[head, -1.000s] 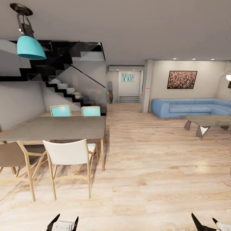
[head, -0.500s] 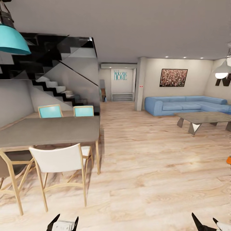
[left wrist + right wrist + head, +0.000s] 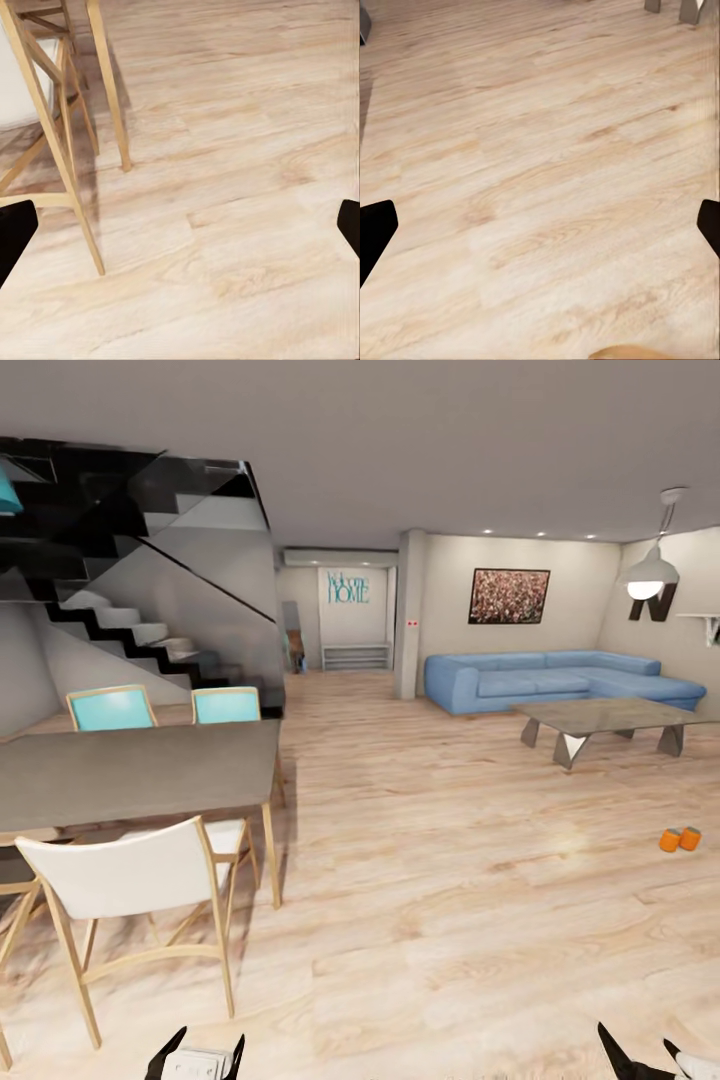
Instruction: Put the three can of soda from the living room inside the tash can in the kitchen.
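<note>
Two orange cans of soda (image 3: 679,840) lie side by side on the light wood floor of the living room, far off to the right, in front of the grey low table (image 3: 610,718). The tash can and the kitchen are out of view. My left gripper (image 3: 208,1045) sits at the lower edge of the head view, open, with bare floor between its dark fingers (image 3: 15,232). Over at the lower right, my right gripper (image 3: 633,1042) is open too, its fingers (image 3: 375,229) wide apart over bare floor. Both grippers are far from the cans.
A grey dining table (image 3: 130,770) with a white chair (image 3: 130,875) and two teal chairs stands close on the left; chair legs (image 3: 67,150) show in the left wrist view. Behind it is a dark staircase (image 3: 130,620). A blue sofa (image 3: 540,680) lines the far wall.
The whole head view has swung to the right, so the camera has turned. The two orange cans have come fully into view at the right. Both grippers hold the same pose.
</note>
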